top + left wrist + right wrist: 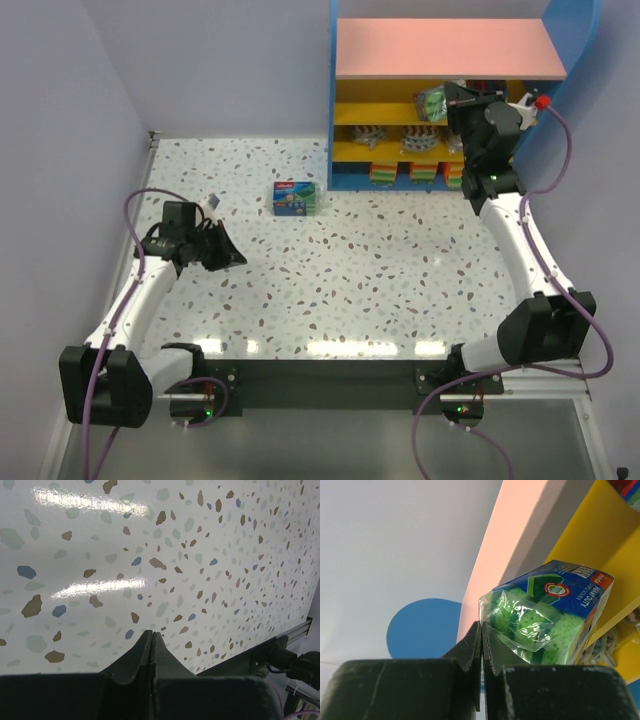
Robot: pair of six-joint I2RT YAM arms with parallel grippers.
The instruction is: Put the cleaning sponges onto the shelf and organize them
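Green sponge under clear film, with a blue card label, hangs from the right tool (481,628). Its fingers are pressed together on the wrapper's edge, so this green pack (545,615) is held only by a thin pinch. In the right wrist view it sits just below the pink top board (507,525) of the shelf (333,100), near the middle of the upper yellow level, near a red and blue pack that lies there.

The step in hand looks like setting the pack down on that level. To do it well, the arm should carry the pack far enough in that its whole base rests on the yellow board. It should stay clear of the pink board above and the blue side, then lower flat before release, since a pinch on loose film may let the pack swing or tip.

The left tool (152,635) is closed on nothing, low over the desk (350,270) at the near left. One blue-green pack (296,198) lies on the desk, left of the shelf's front, not yet shelved.
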